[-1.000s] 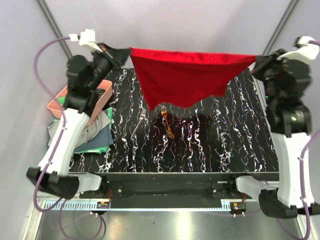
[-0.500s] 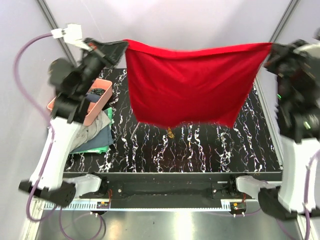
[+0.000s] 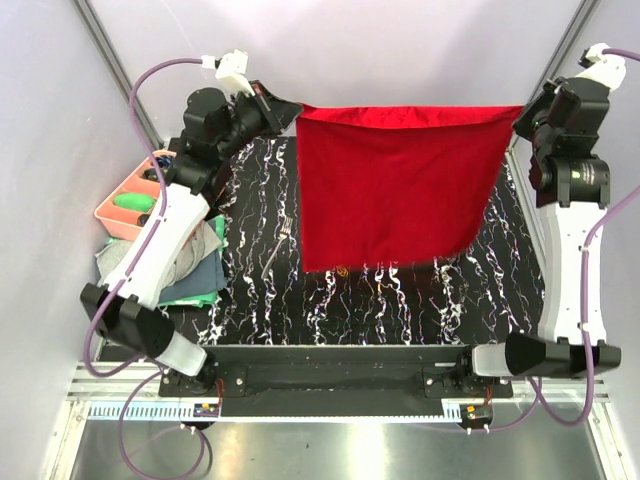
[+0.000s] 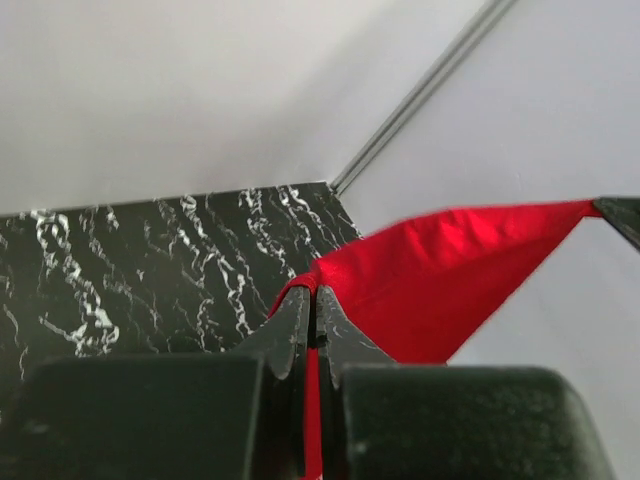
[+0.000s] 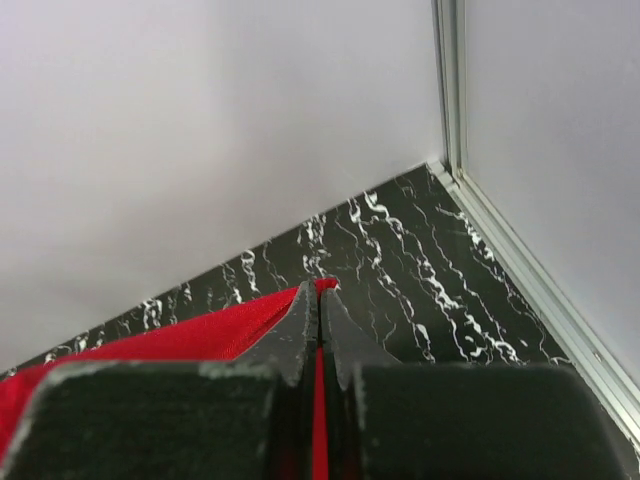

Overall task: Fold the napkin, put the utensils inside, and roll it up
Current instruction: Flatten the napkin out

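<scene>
Napkin (image 3: 395,185): red cloth, one piece, held spread in the air above the tabletop (image 3: 400,300). Its top edge runs taut and nearly level between the two pincers; the sheet hangs down from that edge, lower hem uneven, the corner below the right pincer hanging slightly higher than the other. It covers the middle of the tabletop from the overhead view.

Left pincer (image 3: 292,108): fully closed on the napkin's upper corner at the far left of the top edge. The wrist view shows red cloth (image 4: 440,270) pinched between the black fingers (image 4: 290,335), with a strip of it running down through the seam.

Right pincer (image 3: 518,116): fully closed on the opposite upper corner. Its wrist view shows the cloth (image 5: 180,335) clamped between the fingers (image 5: 298,335), a red tip showing just past them.

Fork (image 3: 278,240): silver, lying on the tabletop just left of the napkin's hanging edge, fully visible.

Gold utensil (image 3: 342,271): only a small end shows, at the napkin's lower hem; the remainder is hidden behind the cloth.

Tabletop: black with white marbled veining.

Tray (image 3: 112,212): pink, left of the napkin at the tabletop's edge, holding a green item (image 3: 133,201).

Folded cloths (image 3: 195,270): a pile in grey, green and blue, below the tray, well left of the napkin.
</scene>
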Motion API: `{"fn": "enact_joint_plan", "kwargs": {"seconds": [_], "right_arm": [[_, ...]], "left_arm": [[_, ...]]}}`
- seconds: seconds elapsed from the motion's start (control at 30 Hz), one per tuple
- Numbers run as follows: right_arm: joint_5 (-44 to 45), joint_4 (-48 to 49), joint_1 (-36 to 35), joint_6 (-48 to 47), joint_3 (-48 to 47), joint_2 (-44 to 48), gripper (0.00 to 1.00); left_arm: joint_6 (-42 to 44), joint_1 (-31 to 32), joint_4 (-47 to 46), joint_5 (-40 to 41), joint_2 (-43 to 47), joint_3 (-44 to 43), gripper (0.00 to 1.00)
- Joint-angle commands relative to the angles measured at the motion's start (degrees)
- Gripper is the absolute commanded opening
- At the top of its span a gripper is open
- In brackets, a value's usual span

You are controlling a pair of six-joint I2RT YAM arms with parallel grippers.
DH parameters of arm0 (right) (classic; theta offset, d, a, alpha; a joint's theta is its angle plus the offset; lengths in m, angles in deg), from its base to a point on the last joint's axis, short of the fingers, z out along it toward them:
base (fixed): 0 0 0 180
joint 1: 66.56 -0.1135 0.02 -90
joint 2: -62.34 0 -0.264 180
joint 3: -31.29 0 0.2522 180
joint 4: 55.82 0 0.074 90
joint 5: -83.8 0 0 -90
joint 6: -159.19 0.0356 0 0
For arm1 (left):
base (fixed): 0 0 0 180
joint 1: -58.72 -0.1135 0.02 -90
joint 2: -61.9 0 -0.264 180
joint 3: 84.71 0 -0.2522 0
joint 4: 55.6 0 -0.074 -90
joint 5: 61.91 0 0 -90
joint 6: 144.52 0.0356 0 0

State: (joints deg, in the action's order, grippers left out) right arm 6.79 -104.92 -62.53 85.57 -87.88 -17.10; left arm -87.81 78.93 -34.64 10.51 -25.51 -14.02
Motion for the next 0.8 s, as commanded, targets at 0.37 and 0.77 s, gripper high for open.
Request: {"fn": "enact_joint_plan", "kwargs": {"seconds": [0.37,0.77], "right_arm": [[2.91,-2.01,0.01,0.67,0.91,21.68,0.00],[11.08,-7.92,0.01,-6.61,-4.12,15.73,0.00]], "left_arm": [[5.44,13.63,-7.03,13.54,27.63,18.72,0.00],[6.05,16.53,-4.39,12.31,22.84,10.58,0.00]]}}
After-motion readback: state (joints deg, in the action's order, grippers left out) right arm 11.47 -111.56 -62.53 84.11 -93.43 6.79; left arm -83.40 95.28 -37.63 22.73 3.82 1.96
